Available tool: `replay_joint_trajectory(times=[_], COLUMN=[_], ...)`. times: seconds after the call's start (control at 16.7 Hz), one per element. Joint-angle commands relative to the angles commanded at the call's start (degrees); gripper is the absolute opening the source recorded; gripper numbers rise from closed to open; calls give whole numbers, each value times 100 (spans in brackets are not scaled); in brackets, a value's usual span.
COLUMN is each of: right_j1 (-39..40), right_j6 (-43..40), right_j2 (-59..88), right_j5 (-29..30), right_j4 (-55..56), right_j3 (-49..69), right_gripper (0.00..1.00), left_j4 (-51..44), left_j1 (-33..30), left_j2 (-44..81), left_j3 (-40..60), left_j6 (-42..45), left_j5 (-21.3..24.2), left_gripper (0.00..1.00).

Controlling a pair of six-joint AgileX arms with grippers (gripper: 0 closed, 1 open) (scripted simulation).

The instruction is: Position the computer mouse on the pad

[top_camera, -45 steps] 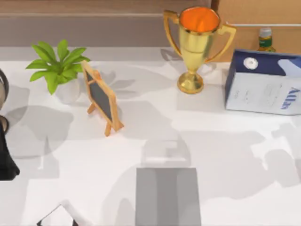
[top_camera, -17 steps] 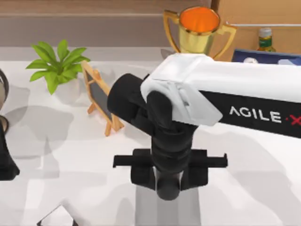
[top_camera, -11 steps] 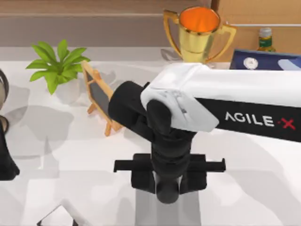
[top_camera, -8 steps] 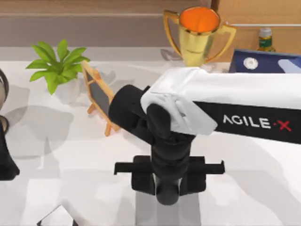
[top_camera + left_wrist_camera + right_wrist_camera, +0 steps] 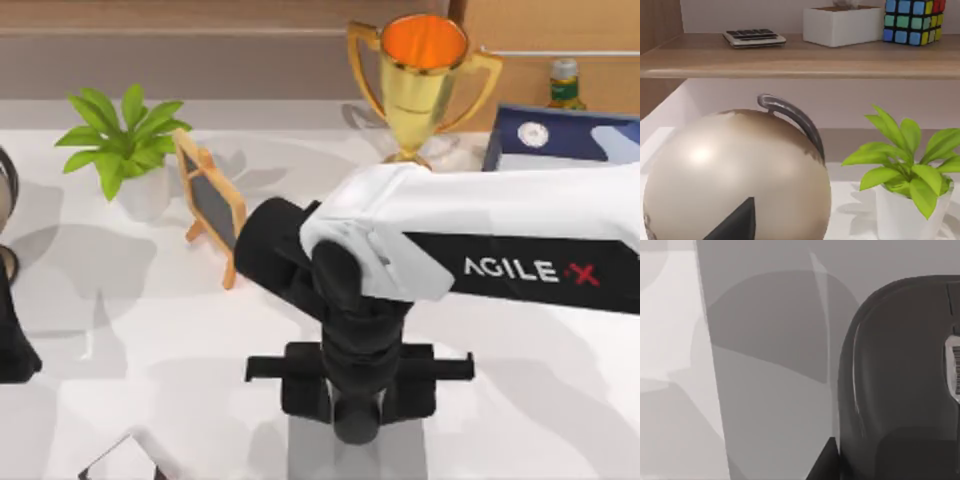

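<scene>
The grey pad [image 5: 302,452] lies at the front middle of the table, partly covered by my right arm. My right gripper [image 5: 357,418] hangs over the pad's far part, fingers pointing down. In the right wrist view the dark grey computer mouse [image 5: 900,385] sits close under the camera in the gripper's grasp. It is above the banded pad [image 5: 770,370], and one black fingertip [image 5: 828,464] shows beside it. From above, the mouse is hidden under the wrist. My left arm [image 5: 12,350] stays parked at the table's left edge.
A gold trophy [image 5: 421,90] stands at the back, with a blue and white box [image 5: 560,150] and a green bottle [image 5: 565,83] to its right. A potted plant [image 5: 125,140] and a chalkboard easel [image 5: 215,205] stand back left. A globe [image 5: 735,175] sits close to the left wrist.
The right arm, absent 2.7 s ago, has come in from the right. Over the last second its wrist has slid a little toward the table's front edge, over the pad.
</scene>
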Motion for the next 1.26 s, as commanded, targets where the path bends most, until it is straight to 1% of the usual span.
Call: replay_joint_trajectory(times=[0.12,0.9,0.96,1.26], right_j1=[0,0,0,0], right_j6=[0,0,0,0], right_j2=[0,0,0,0], right_j5=[0,0,0,0], right_j4=[0,0,0,0], right_j3=[0,0,0,0], right_gripper=[0,98,100,100], left_j4=[0,0,0,0], left_j1=[0,0,0,0], left_j2=[0,0,0,0], left_j3=[0,0,0,0], left_j6=[0,0,0,0], left_j5=[0,0,0,0], left_gripper=[100,100,100,100])
